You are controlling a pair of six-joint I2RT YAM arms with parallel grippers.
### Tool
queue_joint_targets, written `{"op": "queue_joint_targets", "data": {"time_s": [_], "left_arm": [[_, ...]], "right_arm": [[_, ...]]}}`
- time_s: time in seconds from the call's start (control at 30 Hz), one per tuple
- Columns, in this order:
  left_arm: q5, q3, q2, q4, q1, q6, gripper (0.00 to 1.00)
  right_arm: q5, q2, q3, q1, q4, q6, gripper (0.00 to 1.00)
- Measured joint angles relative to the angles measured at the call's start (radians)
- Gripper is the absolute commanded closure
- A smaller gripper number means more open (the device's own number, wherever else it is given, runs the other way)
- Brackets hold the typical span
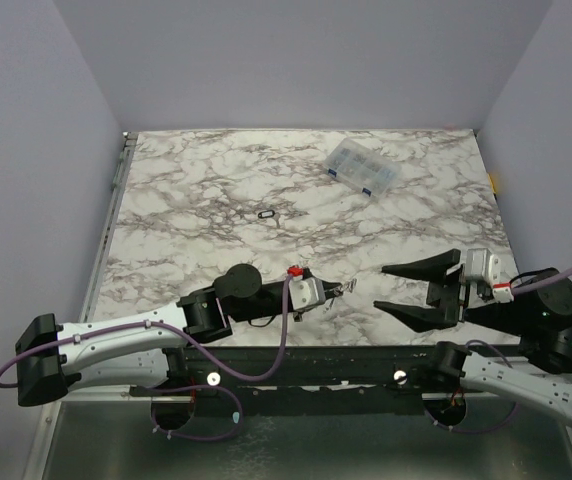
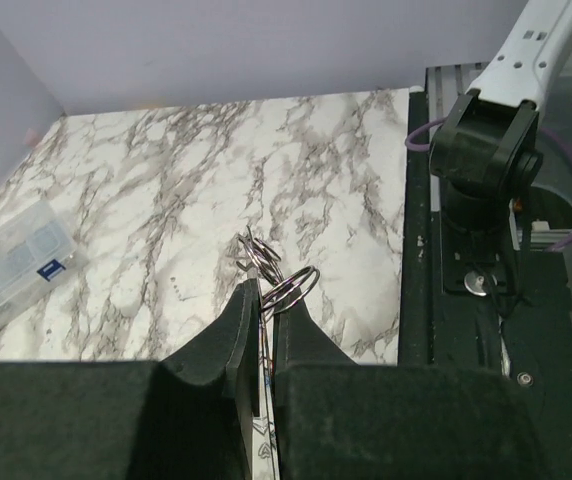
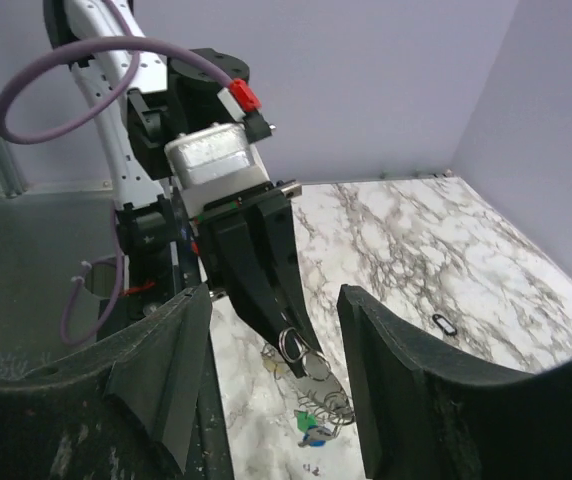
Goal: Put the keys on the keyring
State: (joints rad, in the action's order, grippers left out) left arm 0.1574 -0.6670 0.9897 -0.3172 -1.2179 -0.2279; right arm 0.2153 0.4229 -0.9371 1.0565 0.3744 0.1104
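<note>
My left gripper (image 1: pixel 338 290) is shut on the keyring (image 2: pixel 299 284), a thin grey metal hoop poking out past its fingertips high above the marble. In the right wrist view the keyring (image 3: pixel 293 343) carries a hanging cluster of small rings and keys, among them a green key (image 3: pixel 307 421) and a blue key (image 3: pixel 315 438). My right gripper (image 1: pixel 381 288) stands open just right of that bundle, its fingers (image 3: pixel 386 380) pointing toward it without touching. A black-rimmed oval key tag (image 1: pixel 266 214) lies alone on the table, farther back.
A clear plastic compartment box (image 1: pixel 362 167) sits at the back right of the marble table (image 1: pixel 196 200). The black mounting rail (image 1: pixel 316 365) runs along the near edge. Purple walls enclose the table on three sides.
</note>
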Motion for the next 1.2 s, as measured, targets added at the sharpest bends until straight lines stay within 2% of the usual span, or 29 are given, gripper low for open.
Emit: {"op": "queue_joint_targets", "data": {"time_s": [0.13, 0.37, 0.5, 0.77, 1.0, 1.2], "left_arm": [[-0.014, 0.000, -0.004, 0.036, 0.000, -0.019, 1.00], [-0.015, -0.014, -0.020, 0.092, 0.000, -0.024, 1.00], [-0.013, -0.024, -0.021, 0.119, 0.000, -0.015, 1.00], [-0.013, -0.031, -0.021, 0.144, 0.002, 0.028, 1.00], [-0.013, -0.047, -0.021, 0.150, 0.008, 0.052, 1.00], [-0.013, -0.048, -0.021, 0.178, 0.009, 0.061, 1.00]], "right_arm": [[0.048, 0.023, -0.011, 0.000, -0.005, 0.021, 0.39], [0.062, 0.143, -0.009, 0.000, 0.020, 0.075, 0.57], [0.062, 0.201, -0.006, 0.000, 0.038, 0.120, 0.61], [0.062, 0.272, 0.005, 0.000, 0.076, 0.177, 0.61], [0.061, 0.304, 0.030, 0.000, 0.084, 0.196, 0.55], [0.062, 0.337, 0.030, 0.000, 0.084, 0.200, 0.55]]}}
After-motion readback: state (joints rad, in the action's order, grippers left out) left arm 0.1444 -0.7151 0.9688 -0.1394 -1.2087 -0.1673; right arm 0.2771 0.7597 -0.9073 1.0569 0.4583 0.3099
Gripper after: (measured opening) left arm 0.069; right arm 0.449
